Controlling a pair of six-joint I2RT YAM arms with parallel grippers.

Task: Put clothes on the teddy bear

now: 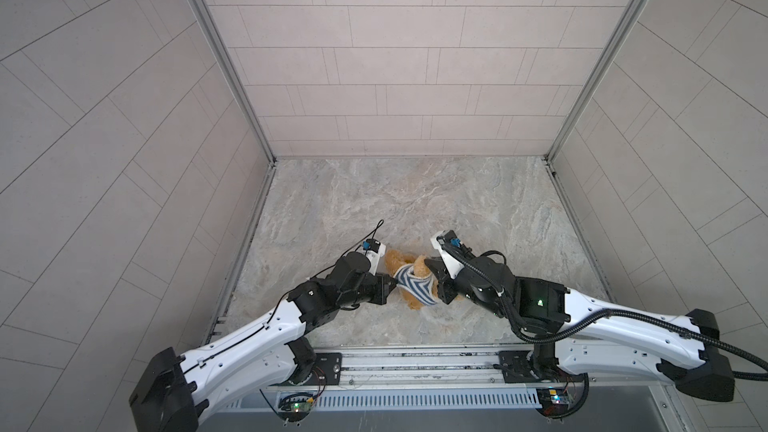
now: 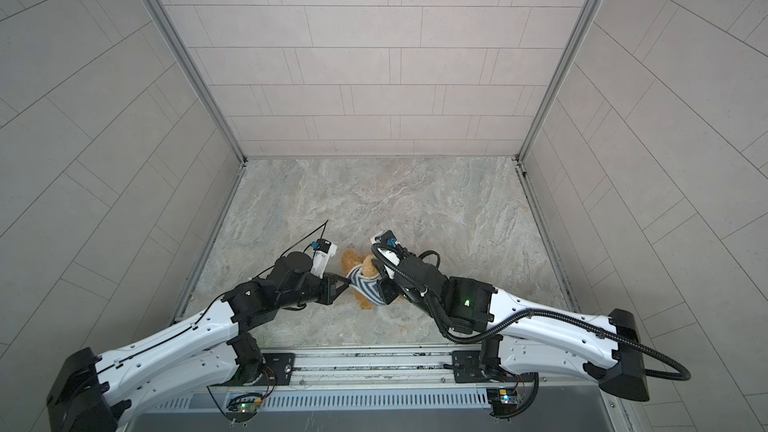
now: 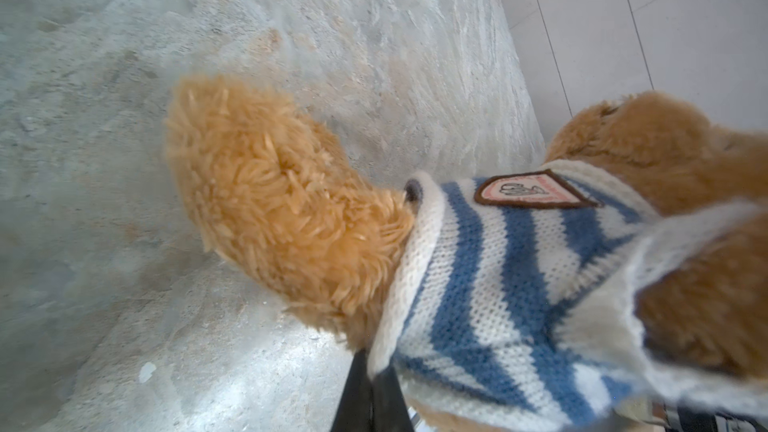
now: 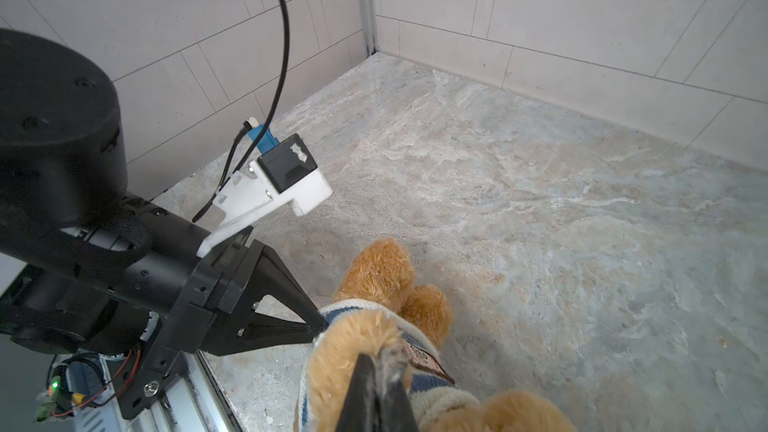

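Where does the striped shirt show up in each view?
Top view: striped shirt low centre, on the teddy bear.
Top view: same spot.
Left wrist: close up, around the bear.
Right wrist: nearest the camera, on the bear.
Landmark: left gripper pinching its edge.

The teddy bear (image 1: 394, 260) lies near the front of the marbled tabletop (image 1: 415, 201), a blue-and-white striped shirt (image 1: 412, 289) around its body. The left claw (image 1: 393, 284) pinches the shirt's left edge; the right claw (image 1: 438, 283), also closed, is on the bear's furry limb.
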